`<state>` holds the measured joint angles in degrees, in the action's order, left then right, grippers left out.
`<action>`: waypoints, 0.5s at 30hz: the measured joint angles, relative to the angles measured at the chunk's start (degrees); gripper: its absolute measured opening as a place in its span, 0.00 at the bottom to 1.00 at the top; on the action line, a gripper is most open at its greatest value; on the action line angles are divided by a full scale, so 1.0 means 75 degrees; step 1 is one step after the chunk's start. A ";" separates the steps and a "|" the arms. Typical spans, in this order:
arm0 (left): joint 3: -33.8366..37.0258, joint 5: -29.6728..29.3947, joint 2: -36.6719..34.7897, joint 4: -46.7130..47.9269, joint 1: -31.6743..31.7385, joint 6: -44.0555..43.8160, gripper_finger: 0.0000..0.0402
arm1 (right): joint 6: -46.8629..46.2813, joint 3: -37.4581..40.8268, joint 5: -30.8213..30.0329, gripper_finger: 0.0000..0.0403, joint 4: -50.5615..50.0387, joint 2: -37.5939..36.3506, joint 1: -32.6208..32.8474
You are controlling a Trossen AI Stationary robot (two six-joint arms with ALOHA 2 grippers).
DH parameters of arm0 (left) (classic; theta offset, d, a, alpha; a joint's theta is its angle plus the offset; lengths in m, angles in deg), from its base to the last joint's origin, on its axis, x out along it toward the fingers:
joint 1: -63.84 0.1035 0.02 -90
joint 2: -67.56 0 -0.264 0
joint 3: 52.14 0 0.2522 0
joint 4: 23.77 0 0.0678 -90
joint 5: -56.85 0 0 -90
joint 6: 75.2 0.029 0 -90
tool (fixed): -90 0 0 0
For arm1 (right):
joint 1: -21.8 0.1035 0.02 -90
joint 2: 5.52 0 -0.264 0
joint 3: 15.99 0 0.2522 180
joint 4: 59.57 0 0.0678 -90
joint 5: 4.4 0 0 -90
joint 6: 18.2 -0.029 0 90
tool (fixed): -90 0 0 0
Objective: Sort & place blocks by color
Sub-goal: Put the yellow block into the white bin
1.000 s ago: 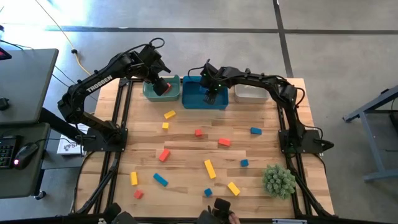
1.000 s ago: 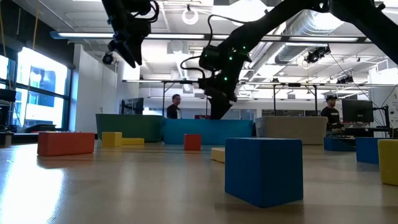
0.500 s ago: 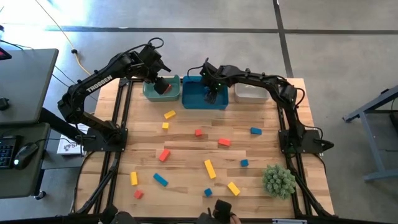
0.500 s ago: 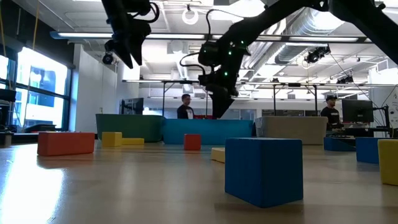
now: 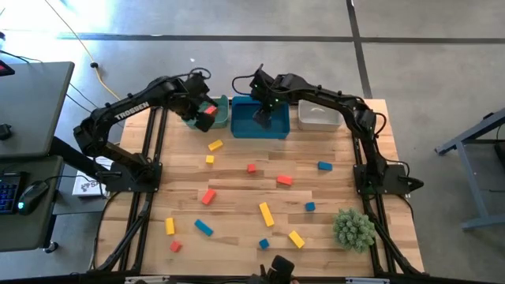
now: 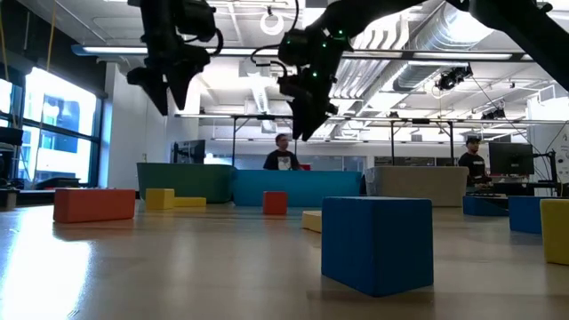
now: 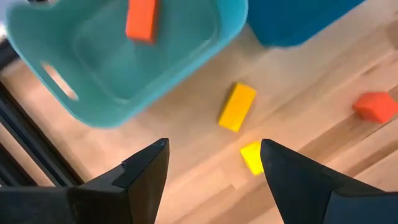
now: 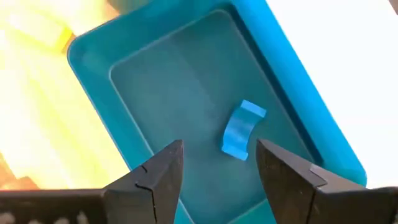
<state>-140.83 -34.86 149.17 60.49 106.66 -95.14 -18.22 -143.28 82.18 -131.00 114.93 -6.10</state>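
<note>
The table (image 5: pixel 237 185) is pale striped wood. Three bins stand along its far edge: teal (image 5: pixel 193 118), deep blue (image 5: pixel 245 126) and white (image 5: pixel 319 118). A red block (image 7: pixel 141 18) lies in the teal bin, a blue one (image 8: pixel 241 128) in the blue bin. Red, yellow and blue blocks (image 5: pixel 267 214) dot the wood (plus a green spiky plant (image 5: pixel 353 229)). Both arms are black.

Red block (image 7: pixel 140 20) in teal bin (image 7: pixel 180 62) (tilted)

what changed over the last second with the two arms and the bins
The left gripper, already empty above the teal bin, opened wider and drew back over the bin's front edge. The right gripper rose above the blue bin, jaws open. The blocks on the table stayed put.
</note>
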 joint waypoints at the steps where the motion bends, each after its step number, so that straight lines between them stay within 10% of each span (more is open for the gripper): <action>1: 0.0104 0.0000 0.0000 0.0000 -0.0081 -0.0157 0.60 | -0.0001 -0.0035 0.0000 0.47 -0.0031 0.0001 0.0000; 15: 0.1184 -0.0061 0.0000 -0.0293 -0.1043 -0.2920 0.60 | 0.0368 -0.0118 -0.0003 0.47 -0.0327 0.0000 -0.0029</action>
<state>-131.96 -35.32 149.17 58.29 98.84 -117.05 -15.47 -144.16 82.16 -133.46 114.93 -6.32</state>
